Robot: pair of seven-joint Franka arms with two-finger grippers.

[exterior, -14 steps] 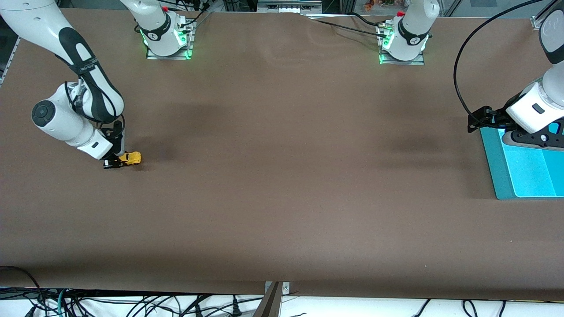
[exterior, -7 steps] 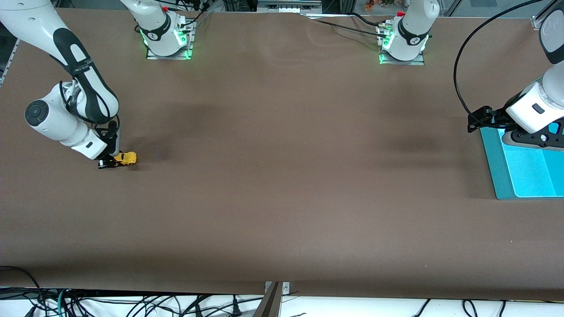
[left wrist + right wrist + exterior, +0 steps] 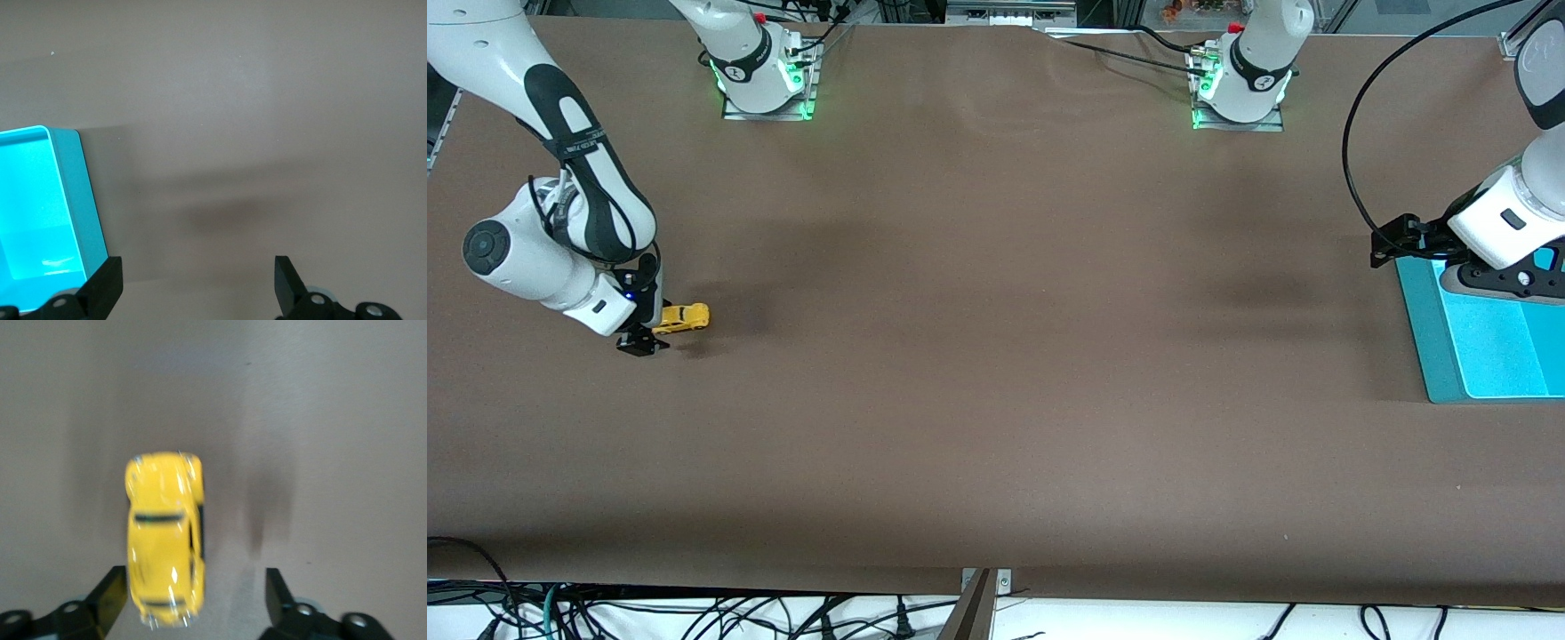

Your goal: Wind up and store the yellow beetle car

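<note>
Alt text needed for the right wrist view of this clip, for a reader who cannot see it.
Seen from above, the yellow beetle car sits on the brown table, free of the open right gripper. It lies nearer one black fingertip than the other.

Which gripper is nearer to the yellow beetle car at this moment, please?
Right. The right gripper stands open right at the yellow beetle car, which sits free on the table. The left gripper waits open by the turquoise bin at the table's left-arm end.

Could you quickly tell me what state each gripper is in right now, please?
Left gripper: open, empty, beside the turquoise plastic bin.
Right gripper: open, holding nothing; the small yellow beetle car sits on the table between its fingers.
</note>
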